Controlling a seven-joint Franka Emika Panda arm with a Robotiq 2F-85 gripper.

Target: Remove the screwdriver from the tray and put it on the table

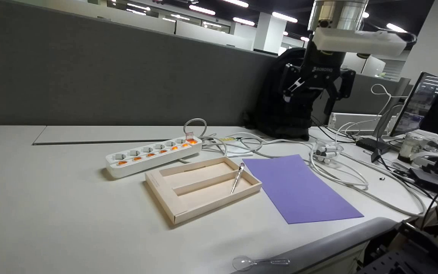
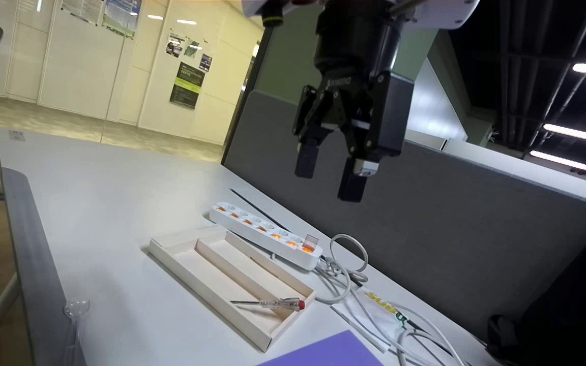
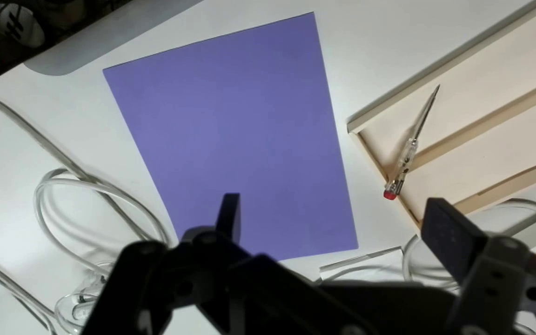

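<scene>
The screwdriver (image 1: pixel 238 177) has a clear handle, a red cap and a thin metal blade. It lies tilted in the light-wood tray (image 1: pixel 218 204), its blade in one long compartment and its handle across the divider at the short end. It also shows in an exterior view (image 2: pixel 272 304) and in the wrist view (image 3: pixel 408 151), where the red cap reaches over the tray's end rim. The tray stands on the grey-white table (image 1: pixel 70 209). My gripper (image 1: pixel 308 102) is open and empty, high above the table; its spread fingers also show in the wrist view (image 3: pixel 335 211).
A purple sheet (image 1: pixel 299 190) lies beside the tray. A white power strip (image 1: pixel 154 156) with lit switches stands behind it. White cables (image 1: pixel 333 177) spread over the back. A clear spoon (image 1: pixel 261 262) lies at the front edge. A black backpack (image 1: pixel 283 110) leans on the grey partition (image 1: pixel 127 76).
</scene>
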